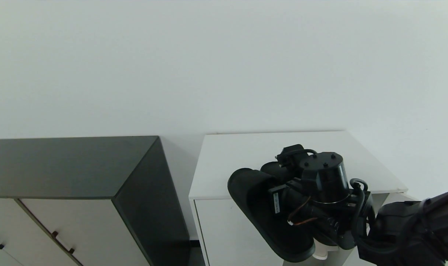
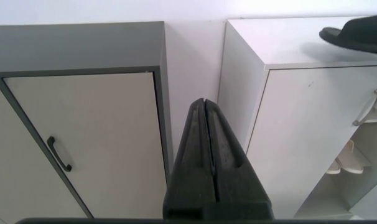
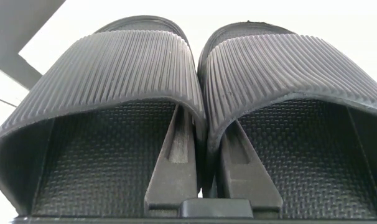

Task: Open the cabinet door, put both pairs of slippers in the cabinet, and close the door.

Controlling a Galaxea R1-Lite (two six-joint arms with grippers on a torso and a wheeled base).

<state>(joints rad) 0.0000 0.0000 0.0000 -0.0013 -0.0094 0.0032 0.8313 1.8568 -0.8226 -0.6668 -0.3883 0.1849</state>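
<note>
My right gripper (image 1: 280, 201) is shut on a pair of black ribbed slippers (image 1: 262, 207), held side by side in the air just in front of the white cabinet's (image 1: 283, 147) top front edge. In the right wrist view each finger (image 3: 173, 155) sits inside one black slipper (image 3: 126, 68), and together they pinch the two inner walls. In the left wrist view my left gripper (image 2: 204, 107) is shut on nothing, low in front of the gap between the two cabinets. The white cabinet's left door (image 2: 313, 124) with its metal handle (image 2: 367, 107) is shut, its right side stands wide open, and a white pair of slippers (image 2: 349, 158) rests on a shelf inside.
A grey-topped cabinet (image 1: 68, 166) with pale doors and dark handles (image 2: 59, 154) stands to the left of the white one, with a narrow gap between them. A plain white wall (image 1: 224, 66) rises behind both.
</note>
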